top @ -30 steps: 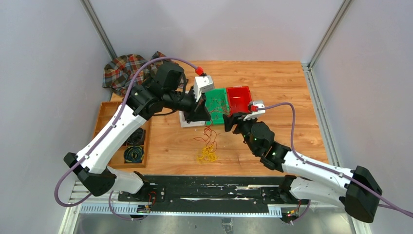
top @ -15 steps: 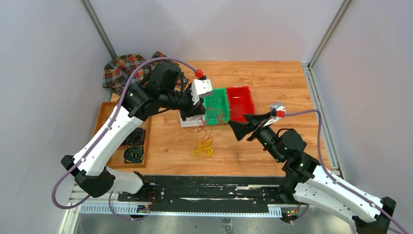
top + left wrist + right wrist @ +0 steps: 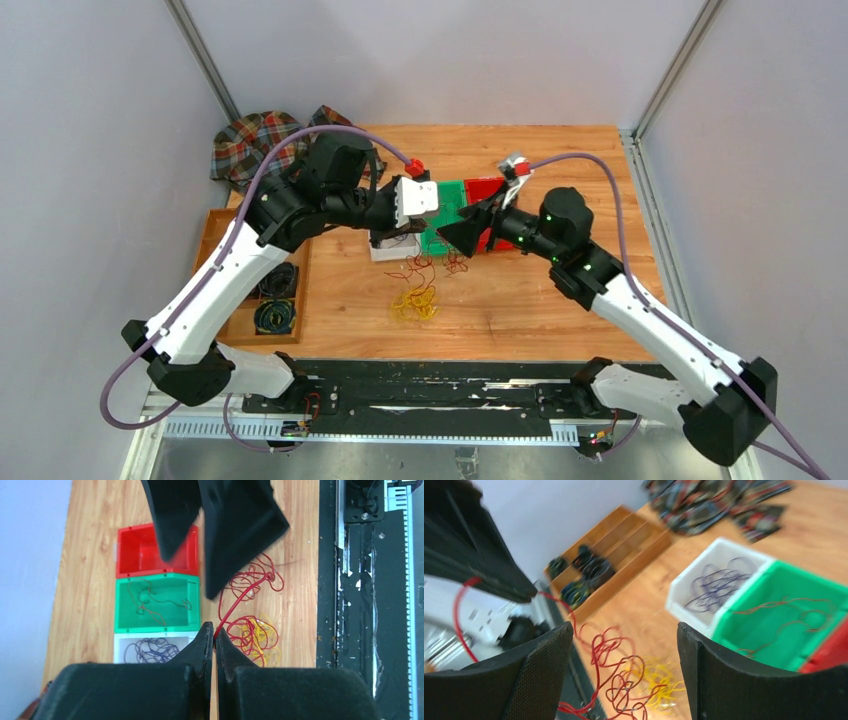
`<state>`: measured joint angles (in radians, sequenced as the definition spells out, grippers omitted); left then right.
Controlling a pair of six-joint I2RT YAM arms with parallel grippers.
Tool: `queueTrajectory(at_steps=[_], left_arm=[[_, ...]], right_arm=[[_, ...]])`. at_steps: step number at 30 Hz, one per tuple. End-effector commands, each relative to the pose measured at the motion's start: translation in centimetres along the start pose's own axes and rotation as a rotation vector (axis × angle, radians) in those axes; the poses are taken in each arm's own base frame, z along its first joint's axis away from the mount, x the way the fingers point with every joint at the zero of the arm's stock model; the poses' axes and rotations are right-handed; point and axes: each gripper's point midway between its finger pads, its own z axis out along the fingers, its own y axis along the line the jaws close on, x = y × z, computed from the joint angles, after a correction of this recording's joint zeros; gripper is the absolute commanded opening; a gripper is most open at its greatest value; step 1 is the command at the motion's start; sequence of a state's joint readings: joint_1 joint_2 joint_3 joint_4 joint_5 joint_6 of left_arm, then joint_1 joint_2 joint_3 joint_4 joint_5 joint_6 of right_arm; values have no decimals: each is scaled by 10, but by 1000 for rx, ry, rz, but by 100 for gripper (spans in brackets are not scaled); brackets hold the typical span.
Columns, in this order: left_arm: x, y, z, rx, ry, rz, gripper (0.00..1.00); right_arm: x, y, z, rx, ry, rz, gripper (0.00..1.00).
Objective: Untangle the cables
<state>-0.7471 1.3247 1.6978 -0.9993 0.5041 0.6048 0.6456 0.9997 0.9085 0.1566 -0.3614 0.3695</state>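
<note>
A yellow tangle lies loose on the wooden table, and a red tangle [image 3: 428,272] hangs over it from my left gripper. They also show in the left wrist view as red loops [image 3: 248,630] and yellow loops [image 3: 264,637]. My left gripper [image 3: 214,630] is shut on one red strand, which rises taut from the red tangle; in the top view the left gripper [image 3: 405,235] is above the white bin. My right gripper [image 3: 624,630] is open and empty, hanging over the red loops [image 3: 616,677] and yellow loops [image 3: 659,680]; in the top view the right gripper [image 3: 447,235] is beside the left one.
Three bins stand in a row: a red bin [image 3: 125,550], a green bin [image 3: 125,625] with thin brown wires, and a white bin [image 3: 120,642] with purple wires. A wooden tray [image 3: 225,235] with dark coiled cords is at the left. A plaid cloth [image 3: 250,140] lies at the back left.
My right arm has swung from the near right up and left, over the bins and close to the left gripper. The left gripper has shifted slightly, still holding the red strand.
</note>
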Motion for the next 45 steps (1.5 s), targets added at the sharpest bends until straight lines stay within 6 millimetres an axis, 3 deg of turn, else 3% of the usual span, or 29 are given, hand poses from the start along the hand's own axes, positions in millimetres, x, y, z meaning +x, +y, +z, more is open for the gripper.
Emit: queueTrajectory(at_steps=[1,5,11,19,24,30,34,40,45], left_arm=[[-23,3,-13,-27,-53,96,1],[-27,4,-15,-28,-63,113,0],[-38,2,-17,-24,-89,138,0],[-72,-5,-34,-10,-190,138,0],[-94,-17,-49,31,-270,128,1],[-112,-26,-63,58,-333,130,0],[-126,-27,-74,55,-372,134,0],[-160,-20,-106,-20,-455,182,0],[-181,-12,-131,-103,-505,209,0]], right_arm=[[6,52,0,-323,53,-18,76],[15,72,6,-430,75,-25,77],[27,81,22,-453,100,-11,75],[35,42,51,-242,36,52,60],[56,19,59,-144,47,95,52],[85,11,62,-95,71,120,49],[105,3,61,-45,98,131,46],[143,-21,46,65,135,169,40],[163,-41,31,161,136,178,31]])
